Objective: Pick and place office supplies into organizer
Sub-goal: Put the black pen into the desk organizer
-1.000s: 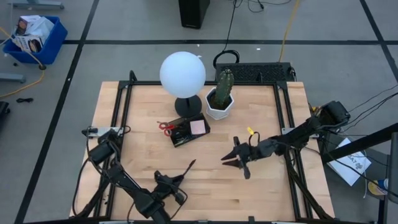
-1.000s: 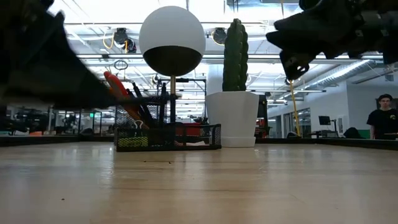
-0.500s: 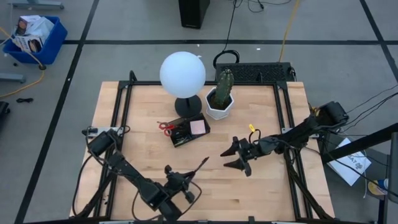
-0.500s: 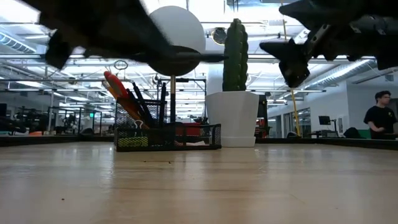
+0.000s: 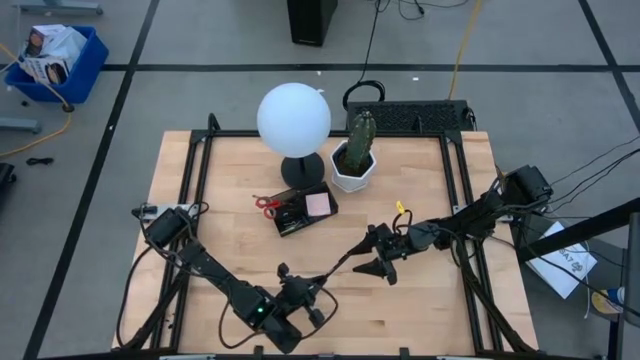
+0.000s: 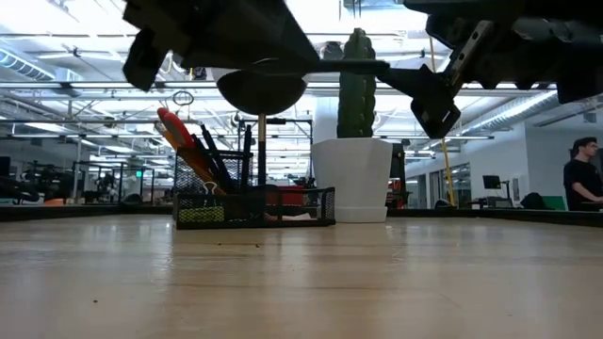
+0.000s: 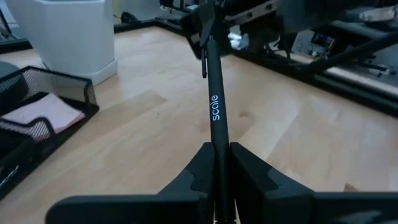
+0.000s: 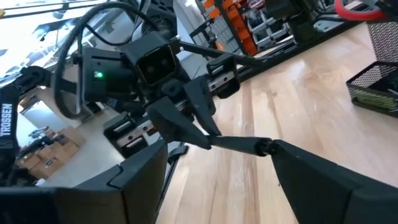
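A: Why is the pen [image 7: 214, 106] held in mid-air at lower centre?
B: The left gripper [image 5: 318, 287] has its jaws pinched on one end; the right gripper [image 5: 372, 254] has its jaws spread around the other end, seemingly for a handover.
A: And the organizer [image 5: 300, 212]?
B: On the desk [image 5: 420, 310] above centre, by the lamp [image 5: 294, 122], already holding the scissors [image 5: 266, 203] and sticky notes [image 5: 318, 204].

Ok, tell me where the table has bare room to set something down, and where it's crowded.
Bare wood: the table left of the organizer, and the right side between the cactus pot and the right tool. Crowded: the back middle, where lamp, pot and organizer cluster, and the front middle, where the left tool holds a black pen out to the open right tool.
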Controlling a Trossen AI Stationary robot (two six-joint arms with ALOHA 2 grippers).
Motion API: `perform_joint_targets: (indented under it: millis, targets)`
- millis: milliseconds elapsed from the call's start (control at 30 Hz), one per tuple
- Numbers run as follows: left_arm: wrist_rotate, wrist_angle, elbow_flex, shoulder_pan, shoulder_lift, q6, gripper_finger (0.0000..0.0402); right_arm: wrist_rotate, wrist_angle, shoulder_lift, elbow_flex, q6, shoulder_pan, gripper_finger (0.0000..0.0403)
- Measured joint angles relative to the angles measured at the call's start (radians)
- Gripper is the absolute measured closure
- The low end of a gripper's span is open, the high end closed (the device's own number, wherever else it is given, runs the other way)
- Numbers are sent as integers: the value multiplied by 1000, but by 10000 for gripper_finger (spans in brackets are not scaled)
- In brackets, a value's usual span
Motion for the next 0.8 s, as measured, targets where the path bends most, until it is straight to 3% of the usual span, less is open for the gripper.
perform_joint_targets:
  millis: [533,667,800]
  targets:
    - [42,129,0,37,0,157,367,-1,3,0,14,-33,0,151]
    - [64,131,0,46,0,163,369,0,-25,0,23,-40,0,192]
    - [63,135,0,44,0,170,368,1,-34,0,24,-52,0,260]
